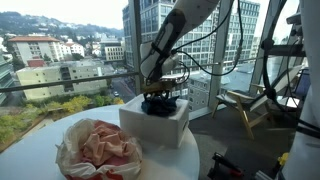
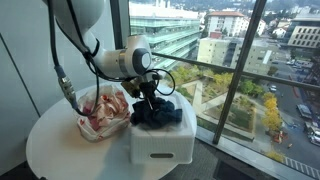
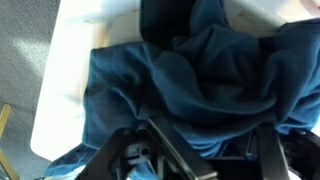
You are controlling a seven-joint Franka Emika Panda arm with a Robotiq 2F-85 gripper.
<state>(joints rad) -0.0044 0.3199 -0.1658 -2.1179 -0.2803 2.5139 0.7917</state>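
A dark blue cloth (image 1: 160, 104) lies bunched in the top of a white box (image 1: 155, 128) on a round white table (image 1: 30, 150). The cloth (image 2: 156, 116) and box (image 2: 160, 142) show in both exterior views. My gripper (image 1: 158, 92) points straight down onto the cloth (image 3: 200, 80). In the wrist view its fingers (image 3: 205, 150) stand wide apart with a fold of the cloth bulging between them. The box's white rim (image 3: 65, 80) shows at the left of that view. The gripper (image 2: 150, 98) looks open, with its fingertips at the cloth's surface.
A white plastic bag with crumpled pink cloth (image 1: 100, 148) inside lies on the table beside the box, also seen in an exterior view (image 2: 105, 112). Tall glass windows (image 2: 230, 60) stand close behind the table. A wooden chair (image 1: 245, 105) stands on the floor beyond the box.
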